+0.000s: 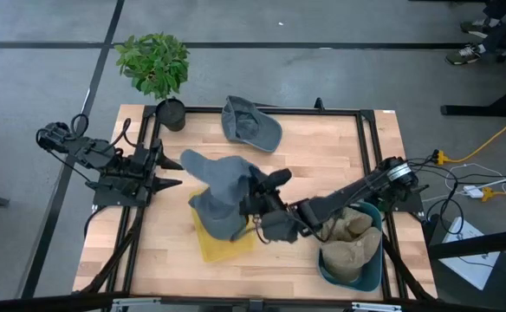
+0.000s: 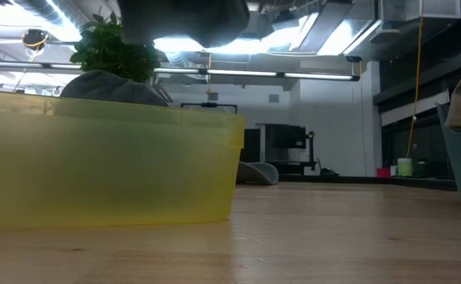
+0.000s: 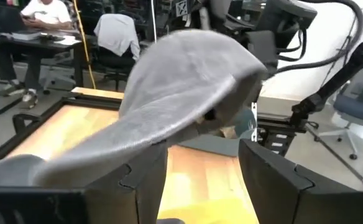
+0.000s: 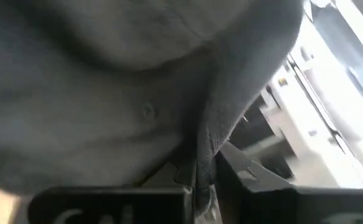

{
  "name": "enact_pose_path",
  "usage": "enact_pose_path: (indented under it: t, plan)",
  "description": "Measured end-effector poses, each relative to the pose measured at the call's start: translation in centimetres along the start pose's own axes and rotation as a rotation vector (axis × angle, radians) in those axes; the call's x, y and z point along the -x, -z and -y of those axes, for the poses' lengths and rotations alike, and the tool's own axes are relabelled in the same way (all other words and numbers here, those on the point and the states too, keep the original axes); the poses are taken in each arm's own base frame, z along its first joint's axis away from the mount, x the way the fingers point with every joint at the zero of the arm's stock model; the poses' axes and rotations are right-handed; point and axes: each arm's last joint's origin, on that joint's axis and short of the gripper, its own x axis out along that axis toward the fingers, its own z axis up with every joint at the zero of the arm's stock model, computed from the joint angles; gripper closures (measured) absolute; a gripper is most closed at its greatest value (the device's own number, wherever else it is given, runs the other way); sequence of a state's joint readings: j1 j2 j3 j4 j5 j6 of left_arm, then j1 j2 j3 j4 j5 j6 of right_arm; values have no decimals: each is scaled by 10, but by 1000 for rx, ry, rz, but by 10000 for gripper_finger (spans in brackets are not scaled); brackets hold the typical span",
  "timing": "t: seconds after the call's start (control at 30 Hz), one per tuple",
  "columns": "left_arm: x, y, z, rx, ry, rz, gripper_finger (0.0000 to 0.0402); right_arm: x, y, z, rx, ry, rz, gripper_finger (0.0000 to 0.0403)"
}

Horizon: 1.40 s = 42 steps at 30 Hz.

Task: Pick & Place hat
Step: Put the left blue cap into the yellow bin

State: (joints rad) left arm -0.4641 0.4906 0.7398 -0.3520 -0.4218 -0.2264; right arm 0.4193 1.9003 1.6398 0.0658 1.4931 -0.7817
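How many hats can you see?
At least 3: a grey hat held by the right gripper over the yellow bin; another grey hat at the table's far edge; tan hats, maybe several, piled in the teal bin.

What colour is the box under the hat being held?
Yellow; the box shows best in the low view.

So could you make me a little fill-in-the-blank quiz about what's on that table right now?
1. The right gripper is shut on a ____ hat.
2. That hat hangs over a ____ bin.
3. A second grey hat lies on the table near the potted ____.
4. The left gripper is ____ and holds nothing.

Missing words: grey; yellow; plant; open
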Motion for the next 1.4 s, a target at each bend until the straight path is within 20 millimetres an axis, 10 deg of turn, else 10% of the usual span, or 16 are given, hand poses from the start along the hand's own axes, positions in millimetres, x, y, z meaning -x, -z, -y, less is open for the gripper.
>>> enact_pose_path:
  t: [0.47, 1.03, 1.4]
  plan:
    - [-4, 1, 1, -211, -22, -9, 212, -53, 8, 6, -24, 44, -77, 371]
    - [-76, 19, 22, -563, -291, -114, 180, -64, 15, -10, -154, -311, 97, 367]
    - [-48, -1, 35, -577, -117, -59, 185, -51, 7, -5, 17, -583, 359, 369]
